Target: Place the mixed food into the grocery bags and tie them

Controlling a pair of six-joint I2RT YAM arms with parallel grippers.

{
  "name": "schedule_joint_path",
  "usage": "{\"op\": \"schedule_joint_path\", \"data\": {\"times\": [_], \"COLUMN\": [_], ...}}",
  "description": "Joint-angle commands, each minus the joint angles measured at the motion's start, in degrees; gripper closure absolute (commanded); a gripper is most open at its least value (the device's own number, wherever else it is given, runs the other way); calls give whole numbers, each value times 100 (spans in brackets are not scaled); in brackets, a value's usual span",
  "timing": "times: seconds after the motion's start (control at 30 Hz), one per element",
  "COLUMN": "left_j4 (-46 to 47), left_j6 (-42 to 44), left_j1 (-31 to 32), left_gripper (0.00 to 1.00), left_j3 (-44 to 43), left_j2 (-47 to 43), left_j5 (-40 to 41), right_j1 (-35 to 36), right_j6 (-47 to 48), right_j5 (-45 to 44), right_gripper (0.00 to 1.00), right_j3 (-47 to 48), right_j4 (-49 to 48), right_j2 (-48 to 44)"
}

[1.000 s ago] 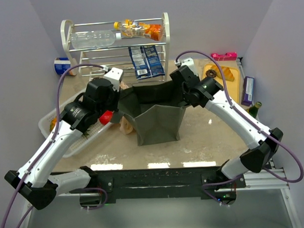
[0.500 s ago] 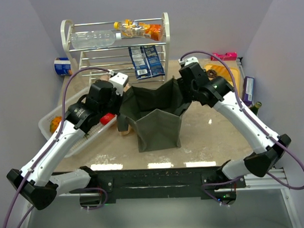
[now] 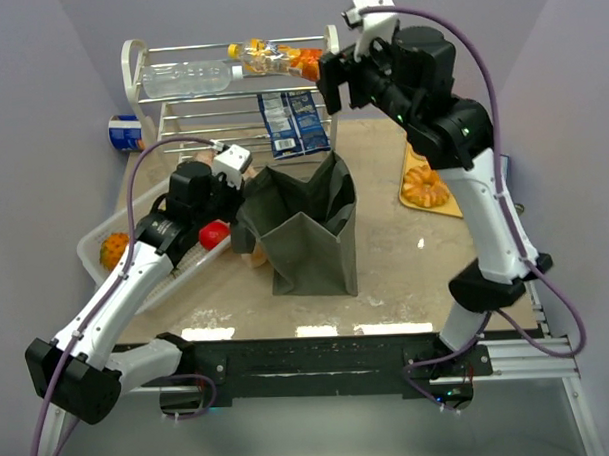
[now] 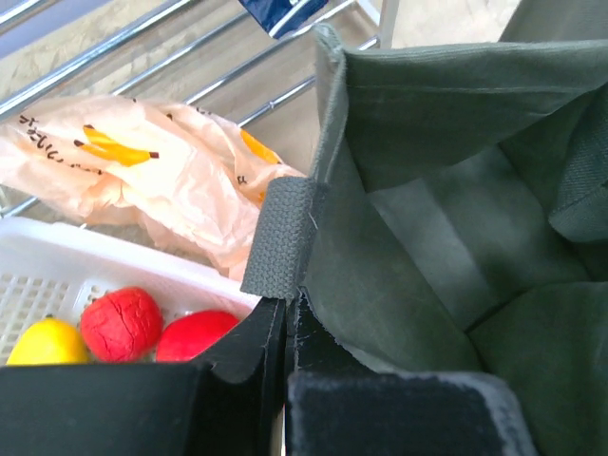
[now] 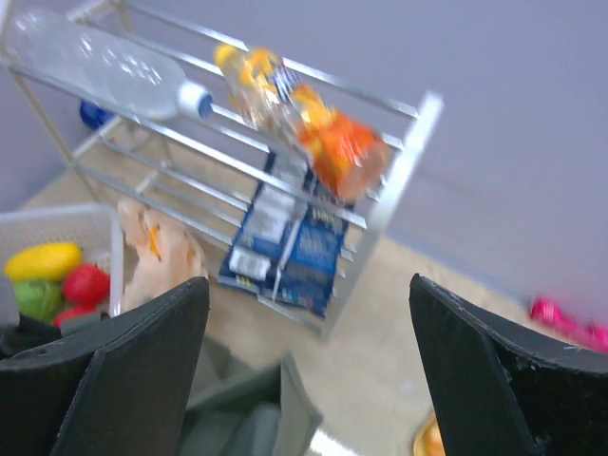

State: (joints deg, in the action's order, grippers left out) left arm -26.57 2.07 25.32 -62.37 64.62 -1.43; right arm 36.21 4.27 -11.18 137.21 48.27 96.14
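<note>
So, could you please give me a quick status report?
Left pincer shut on tote rim; right pincer open, empty, up by rack. Tote upright, interior looks empty. Mouth unobstructed.

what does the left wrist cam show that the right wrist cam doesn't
Only left wrist: the left gripper shut on the green tote rim, by its handle strap.

Only right wrist: the clear bottle and orange-filled bottle lying on the rack, a green fruit, and the open right gripper.

Both: the peach plastic bag, the white tray holding a yellow fruit and a red fruit, rack rails, and part of the tote.
</note>
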Motion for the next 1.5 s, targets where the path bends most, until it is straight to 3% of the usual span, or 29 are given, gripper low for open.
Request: {"op": "schedule_joint_path", "data": {"times": [0.0,0.17,0.37,0.63,1.47], "left_j4": [1179,1567,1646,1725,1769], "left_j6": [92,-13,-101,-163,-347], "left_j1": [-220,-229,-247,-282,-335], "left_gripper": [100,100,100,100,100], "left_j3": [338,655,753,788,840], "left_j2": [-353,-529,-486,-529,-477], "left_j5": [-480,-841,-1236,-1360,-1597], "right_j1": [-43,-227,-465,-659,-931], "right_j6": [1161,1699,2278,2587,3439], "right_j5": [1265,1847,2427,2744,2120], "right_gripper": [11,11,10,10,8], "right_j3": [1273,554,640,896,1019], "right_j4": [-502,-1941,-2647,-2621,-2033], "right_j2": [1133,1135,1512,2128,2735]}}
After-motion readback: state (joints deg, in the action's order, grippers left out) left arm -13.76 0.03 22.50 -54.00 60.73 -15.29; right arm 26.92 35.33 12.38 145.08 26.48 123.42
